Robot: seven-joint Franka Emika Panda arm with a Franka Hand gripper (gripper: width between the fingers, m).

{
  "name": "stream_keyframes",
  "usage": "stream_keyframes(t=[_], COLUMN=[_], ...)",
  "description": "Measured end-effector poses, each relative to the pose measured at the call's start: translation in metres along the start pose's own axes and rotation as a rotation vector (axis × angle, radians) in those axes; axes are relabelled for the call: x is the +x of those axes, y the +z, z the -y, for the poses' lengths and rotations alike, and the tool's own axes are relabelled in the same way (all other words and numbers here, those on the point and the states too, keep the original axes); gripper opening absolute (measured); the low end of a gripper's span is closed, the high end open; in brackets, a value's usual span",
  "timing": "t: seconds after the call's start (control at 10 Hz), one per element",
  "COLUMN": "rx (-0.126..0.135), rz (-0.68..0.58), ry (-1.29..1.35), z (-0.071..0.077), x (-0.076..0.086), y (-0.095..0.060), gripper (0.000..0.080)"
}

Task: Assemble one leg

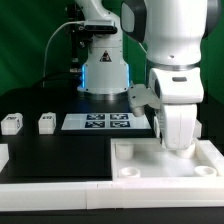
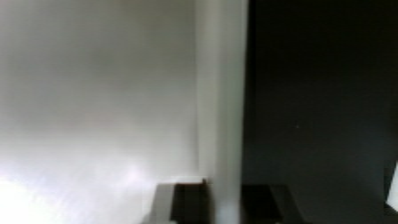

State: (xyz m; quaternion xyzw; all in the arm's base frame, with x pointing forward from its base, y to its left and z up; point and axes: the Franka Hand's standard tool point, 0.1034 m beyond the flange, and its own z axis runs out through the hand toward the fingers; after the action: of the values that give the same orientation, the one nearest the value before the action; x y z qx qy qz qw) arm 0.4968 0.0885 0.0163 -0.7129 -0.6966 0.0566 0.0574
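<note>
Two legs, small white blocks with a tag on one face, stand on the black table at the exterior view's left: one point(image 1: 10, 123) at the far left, the other point(image 1: 46, 122) beside it. The wide white tray-like piece point(image 1: 135, 168) with round sockets lies at the front right. My gripper point(image 1: 172, 148) is down at the tray's far wall, well to the right of both legs. In the wrist view its two dark fingers point(image 2: 187, 203) straddle the tray's white wall point(image 2: 224, 110), which fills the gap between them. My gripper point(image 2: 226, 205) holds no leg.
The marker board point(image 1: 98, 122) lies flat between the legs and my gripper. The robot base point(image 1: 103, 70) stands behind it. A white block point(image 1: 3, 155) sits at the left edge. A small pale shape point(image 2: 391, 188) shows at the wrist view's edge, too cut off to name.
</note>
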Motion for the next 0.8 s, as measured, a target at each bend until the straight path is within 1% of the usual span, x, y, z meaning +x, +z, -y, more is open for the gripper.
stream_keyframes(t=[0.1,0.2,0.3,0.4,0.5,0.6,0.7,0.8], rx=[0.001,0.001,0.0,-0.002,-0.006,-0.012,-0.021,-0.031], rz=[0.0,0.0,0.0,0.0,0.0,0.001,0.003,0.007], ry=[0.005,0.006,0.008,0.022,0.035,0.053,0.082,0.104], z=[0.0,0.0,0.0,0.0,-0.001,-0.002,0.001,0.006], x=[-0.002,-0.002,-0.002,-0.001,0.001,0.002,0.003,0.003], y=[0.0,0.0,0.0,-0.001,-0.003,-0.007,-0.014,-0.022], gripper=[0.007,0.0286,0.0286,0.0499,0.0606,0.0606,0.0636,0.0646])
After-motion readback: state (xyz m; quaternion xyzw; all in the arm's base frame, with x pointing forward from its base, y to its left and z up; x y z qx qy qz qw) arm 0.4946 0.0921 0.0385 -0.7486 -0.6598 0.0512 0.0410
